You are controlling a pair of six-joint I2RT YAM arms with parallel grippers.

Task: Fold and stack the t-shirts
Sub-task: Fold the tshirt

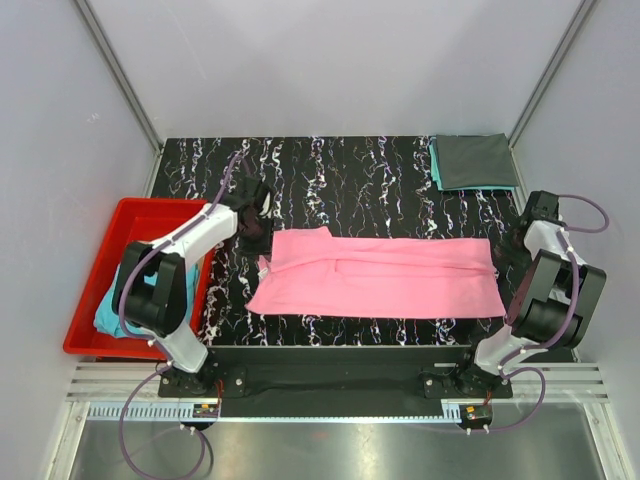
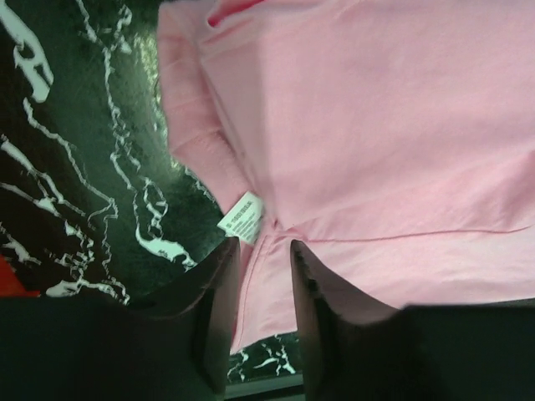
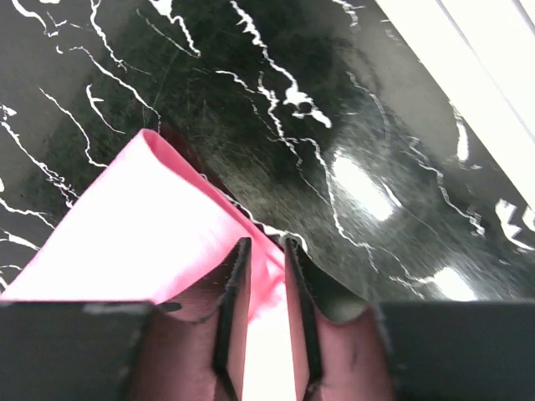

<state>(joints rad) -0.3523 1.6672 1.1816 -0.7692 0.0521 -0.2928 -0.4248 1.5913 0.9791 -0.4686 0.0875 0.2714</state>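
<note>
Pink t-shirt (image 1: 375,275): lay flat as a long folded band across the near middle of the worktop (image 1: 350,175), collar end to the left.
Left arm (image 1: 190,235): reached from its base to the shirt's collar end, wrist turned down toward the cloth.
Left jaws: stood a little apart at the collar edge, near the white label (image 2: 242,219); pink cloth showed in the gap.
Right arm (image 1: 548,245): bent up over its base, wrist tipped down at the shirt's right end.
Right jaws: narrowly parted over a rolled corner of the pink cloth, which ran through the gap.
Stack: dark grey t-shirt (image 1: 477,160) lay folded on a teal t-shirt (image 1: 435,165) at the far right corner; only the teal edge showed.
Bin: red bin (image 1: 95,265) sat left of the worktop with light blue cloth (image 1: 108,310) inside, partly hidden by the left arm.
Unclear: whether either pair of jaws touched the cloth.
Surface: glossy black with white veining.
Room: plain pale walls and metal corner posts.
</note>
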